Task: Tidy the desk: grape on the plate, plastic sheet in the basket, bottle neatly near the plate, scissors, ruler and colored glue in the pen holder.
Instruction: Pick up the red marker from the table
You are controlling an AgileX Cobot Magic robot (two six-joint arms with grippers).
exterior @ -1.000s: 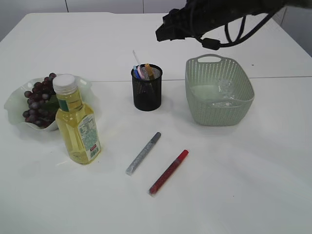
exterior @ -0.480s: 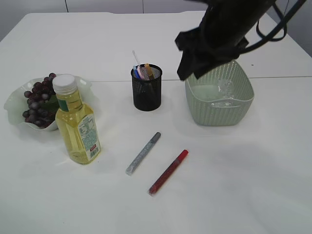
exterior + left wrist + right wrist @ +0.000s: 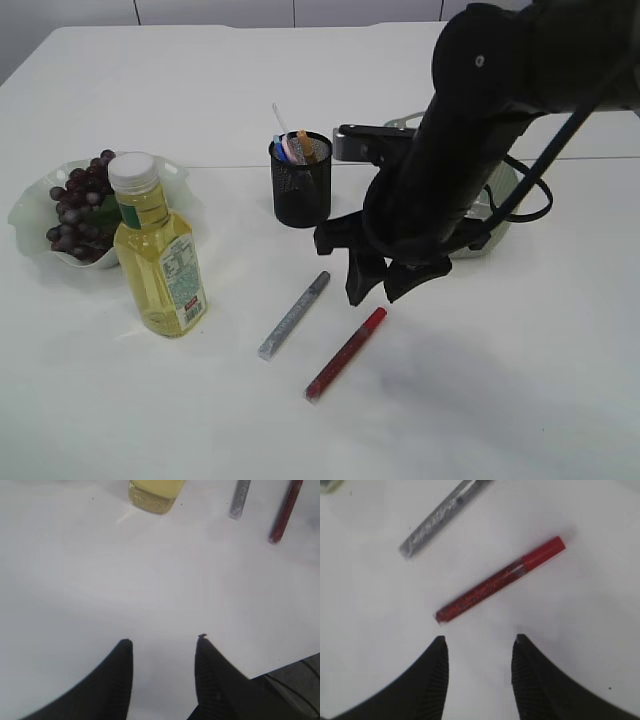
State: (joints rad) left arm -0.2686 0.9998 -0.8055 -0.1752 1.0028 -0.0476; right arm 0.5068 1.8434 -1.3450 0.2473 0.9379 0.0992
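Two colored glue pens lie on the white table: a red one (image 3: 347, 352) (image 3: 500, 580) and a silver one (image 3: 293, 315) (image 3: 440, 517). My right gripper (image 3: 375, 293) (image 3: 480, 641) hangs open just above the red pen's capped end, holding nothing. The black mesh pen holder (image 3: 301, 185) has coloured handles and a thin white stick poking out. Dark grapes (image 3: 75, 205) lie on the wavy plate (image 3: 30, 205). The yellow bottle (image 3: 160, 255) stands in front of the plate. My left gripper (image 3: 162, 642) is open over bare table. The plastic sheet is hidden.
The green basket (image 3: 508, 180) stands behind the right arm, which covers most of it. In the left wrist view the bottle's base (image 3: 152, 492), the silver pen (image 3: 240, 500) and the red pen (image 3: 286, 510) lie far ahead. The table's near edge (image 3: 300, 665) shows at right.
The right arm has swung down from above the basket to the front. It now hovers over the red glue pen and hides the basket. Nothing on the table has moved.
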